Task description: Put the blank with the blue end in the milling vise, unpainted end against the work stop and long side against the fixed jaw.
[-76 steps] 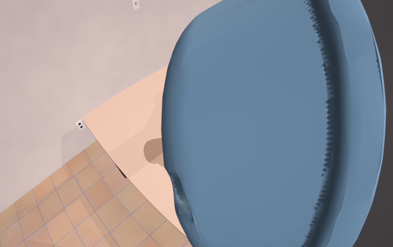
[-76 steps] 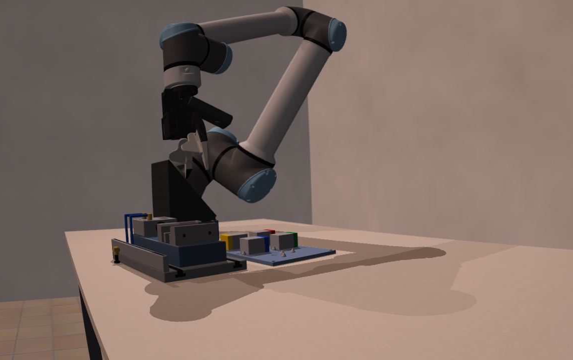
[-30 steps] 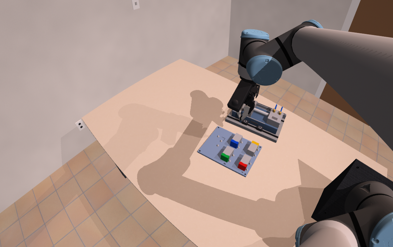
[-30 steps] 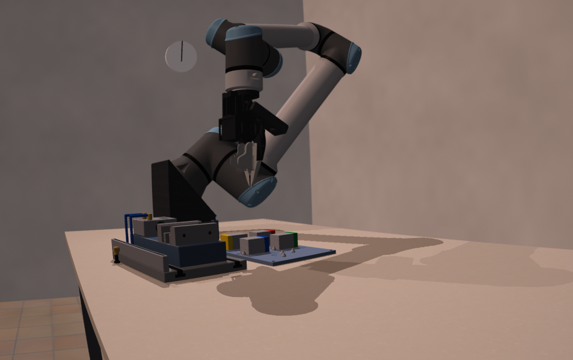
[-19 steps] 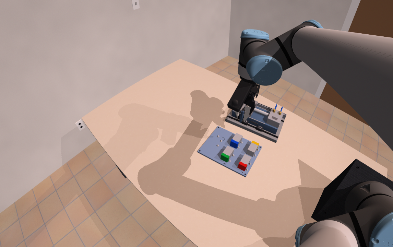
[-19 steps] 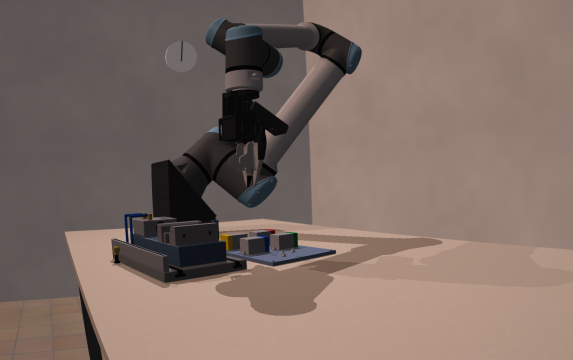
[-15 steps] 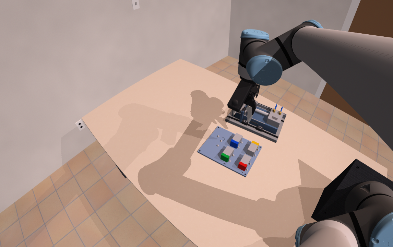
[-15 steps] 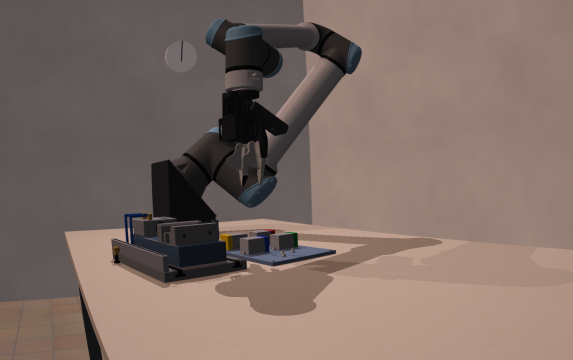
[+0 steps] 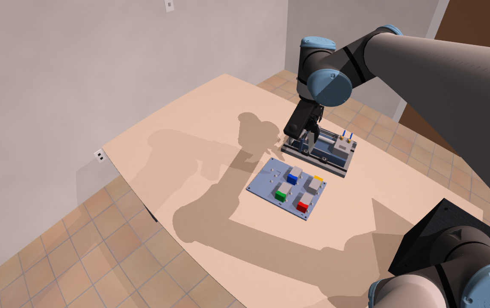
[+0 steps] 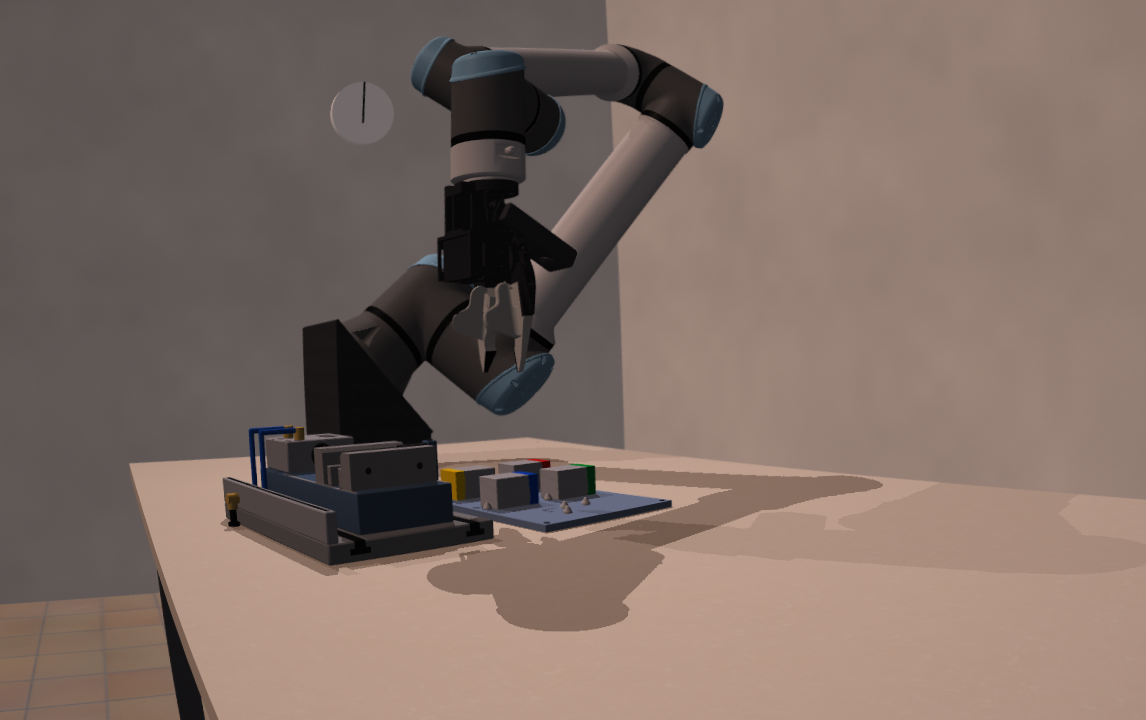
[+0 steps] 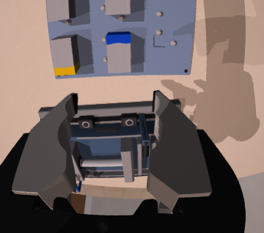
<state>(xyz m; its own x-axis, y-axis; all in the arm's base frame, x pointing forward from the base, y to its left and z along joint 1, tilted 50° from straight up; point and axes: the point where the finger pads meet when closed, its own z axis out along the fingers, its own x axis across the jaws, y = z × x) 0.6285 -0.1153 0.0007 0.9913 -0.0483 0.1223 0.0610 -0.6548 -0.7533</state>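
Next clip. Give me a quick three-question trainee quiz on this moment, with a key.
1. True or false: the tool is shut on a blank.
2. How many blanks lie on the plate?
3. Which blank has its painted end turned toward the vise? A) red B) green C) yellow

Key: 1. False: its fingers stand apart with nothing between them. 2. Four. 3. C: the yellow-ended blank; the other three point their painted ends away from the vise.
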